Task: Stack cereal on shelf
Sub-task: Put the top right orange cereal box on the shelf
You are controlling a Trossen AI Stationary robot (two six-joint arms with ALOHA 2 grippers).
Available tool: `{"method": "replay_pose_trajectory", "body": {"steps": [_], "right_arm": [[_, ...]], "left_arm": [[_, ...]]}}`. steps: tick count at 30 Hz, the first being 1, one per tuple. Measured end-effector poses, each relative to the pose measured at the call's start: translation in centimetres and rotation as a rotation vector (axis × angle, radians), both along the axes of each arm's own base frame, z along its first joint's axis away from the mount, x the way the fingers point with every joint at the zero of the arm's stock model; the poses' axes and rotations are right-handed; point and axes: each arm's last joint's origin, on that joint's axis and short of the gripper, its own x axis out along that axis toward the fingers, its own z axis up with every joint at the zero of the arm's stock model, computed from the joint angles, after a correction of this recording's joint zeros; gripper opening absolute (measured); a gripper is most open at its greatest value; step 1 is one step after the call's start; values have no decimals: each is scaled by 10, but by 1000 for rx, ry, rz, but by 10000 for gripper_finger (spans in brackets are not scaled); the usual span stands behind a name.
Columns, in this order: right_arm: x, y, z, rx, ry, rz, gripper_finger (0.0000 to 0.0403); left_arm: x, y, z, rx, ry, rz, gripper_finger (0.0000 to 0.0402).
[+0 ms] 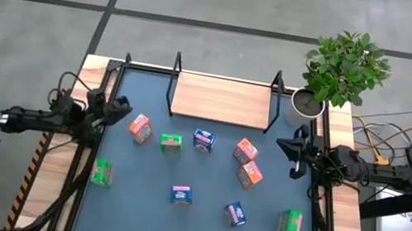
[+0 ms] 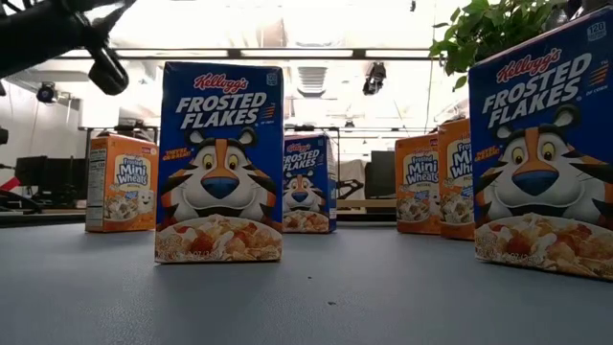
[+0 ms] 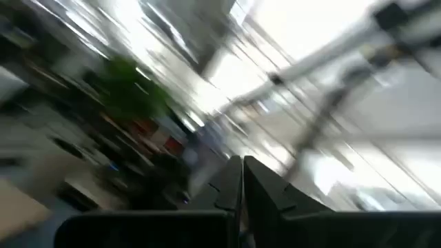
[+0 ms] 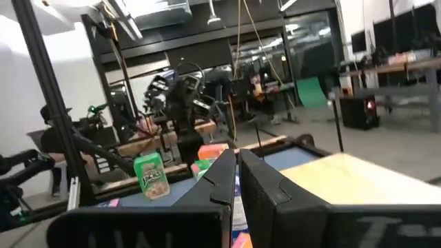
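Observation:
Several small cereal boxes stand scattered on the dark table: orange ones (image 1: 139, 128) (image 1: 246, 150) (image 1: 250, 174), green ones (image 1: 171, 142) (image 1: 102, 172) (image 1: 290, 222) and blue ones (image 1: 204, 139) (image 1: 182, 195) (image 1: 235, 213). The shelf (image 1: 221, 100), a light wood board in a black post frame, stands at the table's far middle with nothing on it. My left gripper (image 1: 125, 109) hangs shut above the table's left edge. My right gripper (image 1: 283, 144) hangs shut above the right edge. Both hold nothing. In the wrist views the left fingers (image 3: 241, 180) and right fingers (image 4: 236, 172) lie together.
A potted plant (image 1: 339, 71) stands at the table's far right corner, beside the shelf. Wooden strips (image 1: 343, 222) border the table left and right. In the low view two blue boxes (image 2: 219, 163) (image 2: 546, 153) stand nearest, with an arm (image 2: 57, 34) overhead at upper left.

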Motion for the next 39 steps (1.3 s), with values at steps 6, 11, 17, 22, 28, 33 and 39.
{"method": "replay_pose_trajectory", "body": {"steps": [6,11,17,22,28,33,39], "right_arm": [[10,0,24,-90,57,-17,11],[36,0,48,-167,168,-19,11],[65,1,76,-246,261,-16,11],[91,1,91,-293,320,-12,11],[119,1,104,-264,388,-10,11],[141,2,102,-141,592,10,11],[162,4,103,54,871,-11,11]], "left_arm": [[-3,1,14,124,-28,112,0],[2,2,27,86,17,136,0],[18,3,51,156,101,168,0],[36,3,72,262,227,160,0],[50,4,91,468,545,184,0],[56,5,90,608,640,230,0],[55,5,84,655,652,242,0]]}}
